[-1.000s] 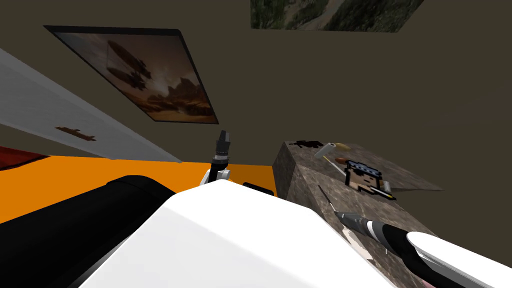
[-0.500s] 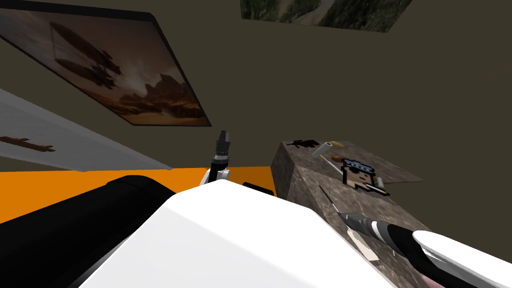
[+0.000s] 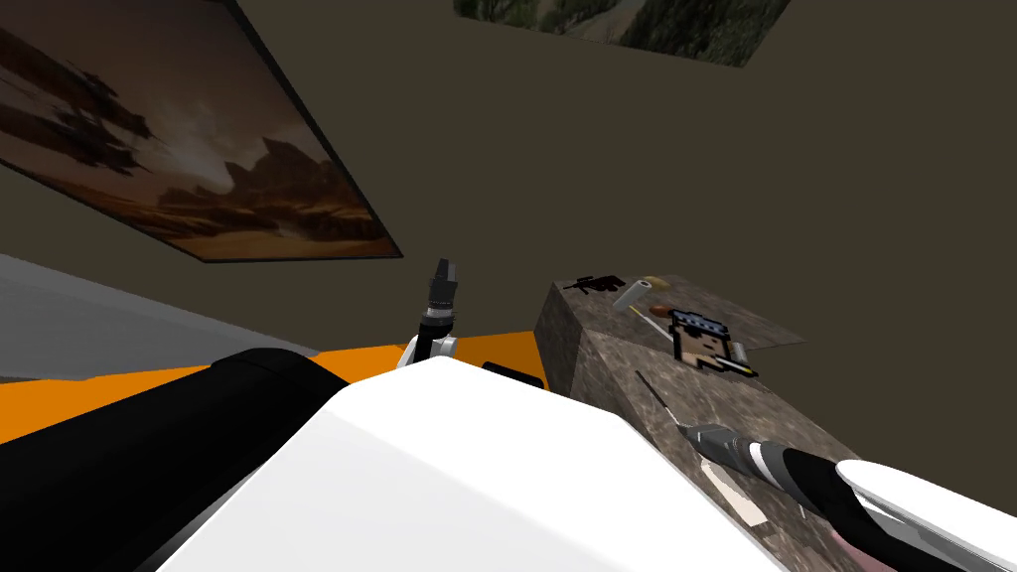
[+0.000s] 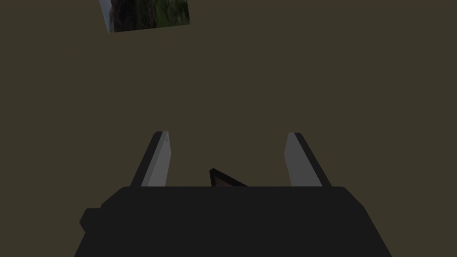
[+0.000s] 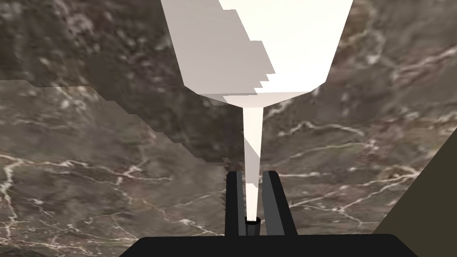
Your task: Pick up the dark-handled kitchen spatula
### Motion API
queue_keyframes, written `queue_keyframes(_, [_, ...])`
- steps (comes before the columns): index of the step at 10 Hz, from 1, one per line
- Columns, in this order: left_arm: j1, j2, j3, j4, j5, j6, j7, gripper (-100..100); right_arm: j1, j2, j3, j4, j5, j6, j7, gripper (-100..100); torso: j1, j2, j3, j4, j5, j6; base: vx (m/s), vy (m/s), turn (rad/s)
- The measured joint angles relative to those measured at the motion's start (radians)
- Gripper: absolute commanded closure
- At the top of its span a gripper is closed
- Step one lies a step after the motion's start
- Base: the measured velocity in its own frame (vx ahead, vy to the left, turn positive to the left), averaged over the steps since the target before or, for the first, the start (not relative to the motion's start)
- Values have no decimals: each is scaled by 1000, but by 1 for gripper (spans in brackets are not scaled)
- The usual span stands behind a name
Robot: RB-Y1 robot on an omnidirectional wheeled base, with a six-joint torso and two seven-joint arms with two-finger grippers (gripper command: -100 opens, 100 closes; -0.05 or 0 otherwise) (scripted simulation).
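Note:
My right gripper (image 5: pixel 252 173) is shut on the thin neck of the spatula (image 5: pixel 259 53). Its dark handle end sits low between the fingers, and its broad white blade points away from the hand. The blade throws a dark shadow on the brown marbled counter (image 5: pixel 89 169) under it. In the head view the right gripper (image 3: pixel 695 434) is over the counter's (image 3: pixel 695 392) near part, with the spatula's pale blade (image 3: pixel 735 497) beside the forearm. My left gripper (image 3: pixel 443 274) points upward near the middle, and its wrist view shows the left gripper (image 4: pixel 227 134) open and holding nothing.
Further along the counter lie a black gun-shaped object (image 3: pixel 594 284), a grey cylinder (image 3: pixel 631 295) and a pixelated face figure (image 3: pixel 705 343). The orange floor (image 3: pixel 497 348) lies left of the counter. A black rounded bulk (image 3: pixel 149 437) is at the lower left.
My view has swung: the wall picture slid left and grew, and the counter items drifted slightly left. The right arm moved a little right and down, carrying the spatula. The left arm stayed put.

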Motion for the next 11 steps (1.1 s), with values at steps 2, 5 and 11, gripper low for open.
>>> queue_keyframes(2, [0, 0, 0, 0, 0, 0, 0, 0, -8, 13, -9, 36, -16, -38, 54, 100, 1, -1, -1, 0, 0, 2, 122, 61, -242])
queue_keyframes(5, [0, 0, 0, 0, 0, 0, 0, 0, -28, 34, -19, 99, -31, -105, 132, 100, 1, 0, 0, 0, 0, 1, 79, 60, -151])
queue_keyframes(11, [0, 0, 0, 0, 0, 0, 0, 0, -34, 58, -40, 194, -72, -214, 287, 100, 0, 1, 1, 0, 0, -1, 69, 48, -129])
